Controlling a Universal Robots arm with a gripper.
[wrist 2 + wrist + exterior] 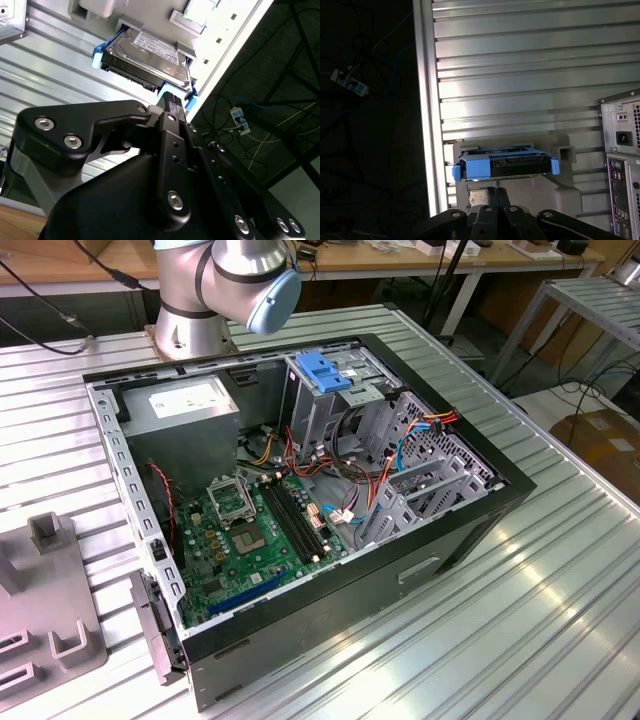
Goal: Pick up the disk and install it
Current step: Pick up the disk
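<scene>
The black two-finger gripper (171, 97) is closed on nothing, its tip just short of the disk (147, 55), a flat silver-grey metal drive with a white label and blue plastic rails. The disk sits in a pale grey plastic holder (565, 185), one edge facing the gripper and a rail on each side. I cannot tell which way its long axis runs. The holder rests on a ribbed aluminium table (520, 75) near its edge, with a dark floor with cables (360, 100) beyond.

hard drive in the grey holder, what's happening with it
The robot arm's gripper is poised right beside the hard drive, which sits in a grey holder on the ribbed metal table, blue rails on. It isn't lifted yet. The open computer case stands with its drive cage in place.
</scene>
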